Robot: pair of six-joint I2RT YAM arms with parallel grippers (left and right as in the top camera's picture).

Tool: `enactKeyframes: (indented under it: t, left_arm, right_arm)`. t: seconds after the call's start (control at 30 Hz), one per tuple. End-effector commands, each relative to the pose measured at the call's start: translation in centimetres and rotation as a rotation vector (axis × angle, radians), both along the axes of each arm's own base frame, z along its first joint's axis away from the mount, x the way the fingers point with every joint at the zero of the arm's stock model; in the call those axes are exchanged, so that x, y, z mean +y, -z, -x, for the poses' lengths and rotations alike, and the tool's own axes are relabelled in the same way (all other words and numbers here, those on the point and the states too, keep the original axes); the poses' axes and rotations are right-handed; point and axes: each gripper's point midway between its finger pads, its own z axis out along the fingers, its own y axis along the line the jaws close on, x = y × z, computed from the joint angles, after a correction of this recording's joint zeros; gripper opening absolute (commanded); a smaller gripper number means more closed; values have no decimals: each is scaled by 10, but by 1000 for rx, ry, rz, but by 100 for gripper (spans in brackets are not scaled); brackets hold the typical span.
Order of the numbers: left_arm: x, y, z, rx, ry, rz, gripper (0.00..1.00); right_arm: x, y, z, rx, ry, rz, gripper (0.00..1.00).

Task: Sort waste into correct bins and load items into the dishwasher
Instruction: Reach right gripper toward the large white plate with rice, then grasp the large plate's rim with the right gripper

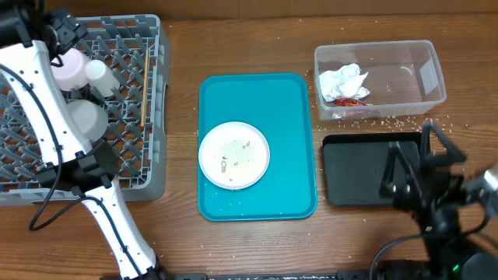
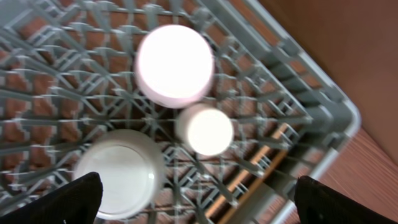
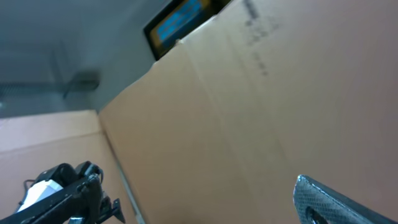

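**Both jaws wide open, holding nothing**

The left jaws hang spread above the rack [image 2: 305,81], their dark fingers [image 2: 68,199] at the wrist view's lower corners. Nearest, by one finger, sits the grey bowl [image 2: 121,171]. The cup [image 2: 205,129] lies just beyond, between the fingers, with the chopsticks [image 2: 261,165] toward the other finger. The pink bowl [image 2: 174,65] is farthest.

The right jaws, also spread, stand over the right end of the black tray [image 1: 350,175]. Beyond them rice [image 1: 381,120] dots the tabletop [image 1: 257,39] in front of the tub [image 1: 424,66], which holds the napkin [image 1: 342,80] and wrapper [image 1: 352,101]. Farther off, to their left, the crumb-flecked plate [image 1: 233,155] rests on the teal tray [image 1: 296,117].
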Motion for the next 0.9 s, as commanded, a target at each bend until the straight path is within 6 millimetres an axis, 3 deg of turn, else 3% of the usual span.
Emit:
enactKeyframes:
  t: [0.0, 0.2, 0.33, 0.5, 0.63, 0.83, 0.87]
  left_arm:
    - [20, 5, 9, 33, -61, -32, 100]
    - [19, 8, 12, 51, -60, -26, 100]
    - [17, 11, 18, 82, -51, -19, 100]
    - [17, 11, 18, 88, -34, -27, 100]
    - [16, 11, 18, 87, -33, -28, 100]
    - [16, 11, 18, 87, -31, -25, 100]
    - [16, 11, 18, 87, -31, -25, 100]
  right_arm:
    - [40, -27, -34, 131, -174, 241, 100]
    - [88, -11, -114, 558, -371, 420, 100]
    - [136, 32, -149, 834, -360, 603, 100]
    - [204, 83, -160, 963, -426, 754, 100]
    - [257, 128, -145, 1076, -594, 746, 100]
    - [301, 178, -133, 1155, -717, 780, 100]
    - [309, 187, -131, 1163, -729, 794, 96]
